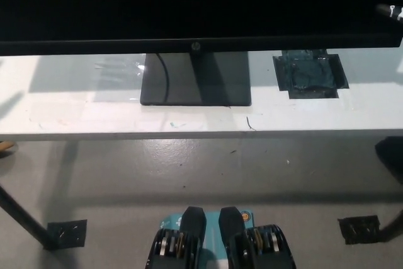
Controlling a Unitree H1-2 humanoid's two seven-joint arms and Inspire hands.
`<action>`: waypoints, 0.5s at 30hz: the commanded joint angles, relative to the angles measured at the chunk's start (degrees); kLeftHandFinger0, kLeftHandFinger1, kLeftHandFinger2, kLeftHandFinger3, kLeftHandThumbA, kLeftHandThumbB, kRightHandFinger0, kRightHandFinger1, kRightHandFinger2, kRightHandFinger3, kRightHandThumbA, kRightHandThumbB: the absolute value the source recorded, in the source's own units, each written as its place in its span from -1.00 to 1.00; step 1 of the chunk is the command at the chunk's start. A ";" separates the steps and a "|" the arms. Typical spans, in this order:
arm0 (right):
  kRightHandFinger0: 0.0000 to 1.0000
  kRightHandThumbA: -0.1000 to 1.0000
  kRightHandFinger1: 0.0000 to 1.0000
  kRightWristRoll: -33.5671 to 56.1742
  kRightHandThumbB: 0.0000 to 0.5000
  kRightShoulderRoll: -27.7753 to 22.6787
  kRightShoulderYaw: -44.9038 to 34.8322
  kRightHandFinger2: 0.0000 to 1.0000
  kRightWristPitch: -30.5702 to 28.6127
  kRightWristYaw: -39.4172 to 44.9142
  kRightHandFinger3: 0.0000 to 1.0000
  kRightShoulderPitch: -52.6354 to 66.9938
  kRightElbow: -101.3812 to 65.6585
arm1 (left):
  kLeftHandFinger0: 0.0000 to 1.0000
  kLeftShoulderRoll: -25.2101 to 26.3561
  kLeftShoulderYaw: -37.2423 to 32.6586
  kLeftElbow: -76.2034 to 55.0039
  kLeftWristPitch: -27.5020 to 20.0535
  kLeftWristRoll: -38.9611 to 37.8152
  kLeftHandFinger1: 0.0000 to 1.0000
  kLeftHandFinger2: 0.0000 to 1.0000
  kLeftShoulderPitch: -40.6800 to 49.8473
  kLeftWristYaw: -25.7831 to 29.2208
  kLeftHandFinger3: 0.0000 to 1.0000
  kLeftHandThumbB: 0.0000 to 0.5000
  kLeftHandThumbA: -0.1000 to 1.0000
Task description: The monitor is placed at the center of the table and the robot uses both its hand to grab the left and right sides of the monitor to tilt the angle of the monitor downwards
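- Monitor (189,4): we see it at 12 o'clock, its stand base (195,80) on the white table (94,114).
- Right hand (390,11): sliver at 2 o'clock; fingers, we cannot tell.
- Dark tape patch (310,74): 3 o'clock of base.

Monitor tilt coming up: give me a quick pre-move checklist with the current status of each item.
1. Monitor on the table, about centred: ok.
2. Stand base flat on the tabletop: ok.
3. Left hand on the monitor's left side: not ok, hand not in view.
4. Right hand on the right side: cannot tell, only a sliver shows at the right edge.
5. Dark taped patch beside the base, apart from it: ok.
6. Cable lying over the base, loose: ok.
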 commanded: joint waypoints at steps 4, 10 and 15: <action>1.00 1.00 1.00 -2.72 0.70 -1.47 2.23 1.00 -0.25 9.18 1.00 -6.72 4.72 | 1.00 2.34 -3.71 6.60 -8.15 6.11 1.00 1.00 -7.07 1.23 1.00 0.78 1.00; 1.00 0.79 1.00 -3.14 0.79 -1.87 4.48 1.00 6.65 19.19 1.00 -9.15 7.90 | 1.00 2.24 -5.87 6.07 -6.99 9.26 1.00 1.00 -7.58 2.19 1.00 1.00 1.00; 1.00 0.70 1.00 -6.82 0.37 -2.08 8.47 1.00 7.58 21.12 1.00 -11.46 10.69 | 1.00 1.29 -7.22 8.19 -7.74 9.13 1.00 1.00 -9.20 0.21 1.00 0.90 1.00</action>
